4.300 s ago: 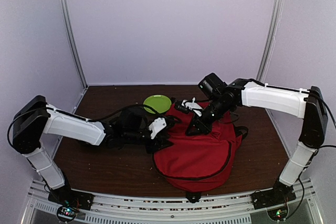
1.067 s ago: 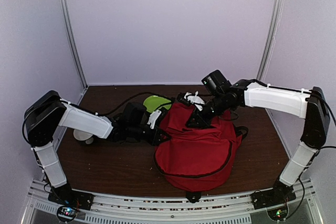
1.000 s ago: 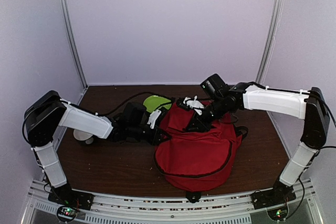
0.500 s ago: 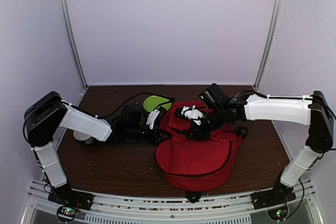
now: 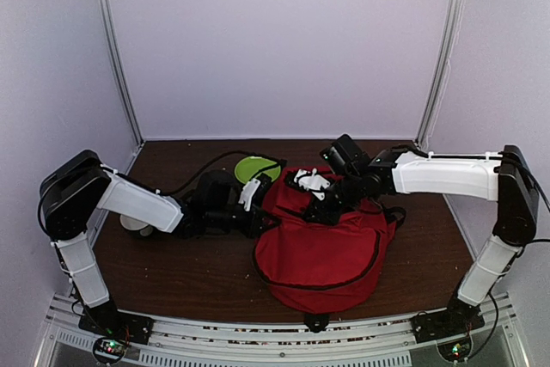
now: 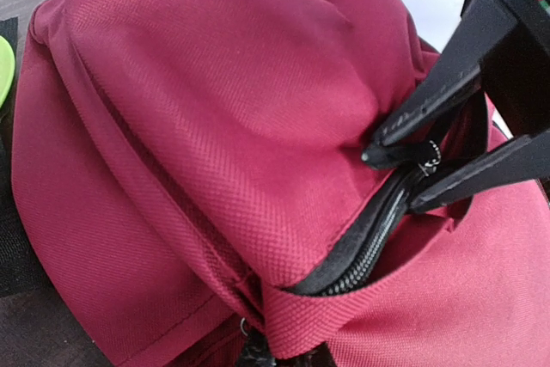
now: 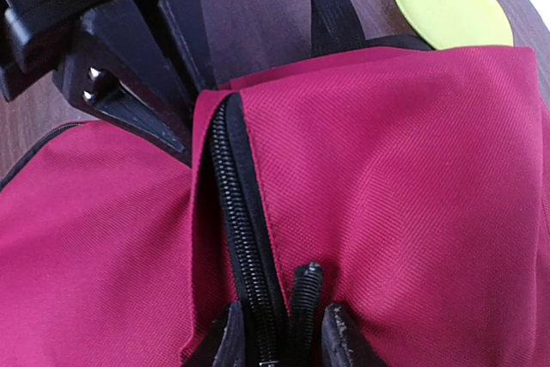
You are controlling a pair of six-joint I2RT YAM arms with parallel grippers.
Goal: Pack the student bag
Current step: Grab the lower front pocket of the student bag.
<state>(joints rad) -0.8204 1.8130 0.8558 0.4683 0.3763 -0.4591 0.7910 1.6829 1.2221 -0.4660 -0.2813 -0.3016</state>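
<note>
The student bag [image 5: 320,251], a large red backpack, lies in the middle of the table. My left gripper [image 5: 259,213] is shut on the bag's left edge, and only a dark tip of it [image 6: 256,355] shows under a red fabric fold in the left wrist view. My right gripper [image 5: 320,204] is on top of the bag, closing on the black zipper pull [image 6: 427,157]. In the right wrist view my fingers [image 7: 228,339] are closing on the zipper [image 7: 245,238] and its pull. The zipper is partly open, and the inside of the bag is hidden.
A lime green plate [image 5: 255,167] lies just behind the bag's left corner and shows in the right wrist view [image 7: 447,2]. A white object [image 5: 133,223] lies under my left arm. A black bag strap [image 7: 332,21] lies by the plate. Enclosure walls stand on three sides.
My right gripper has moved down. My left arm moved in to the bag's edge in the last few seconds and has held since.
</note>
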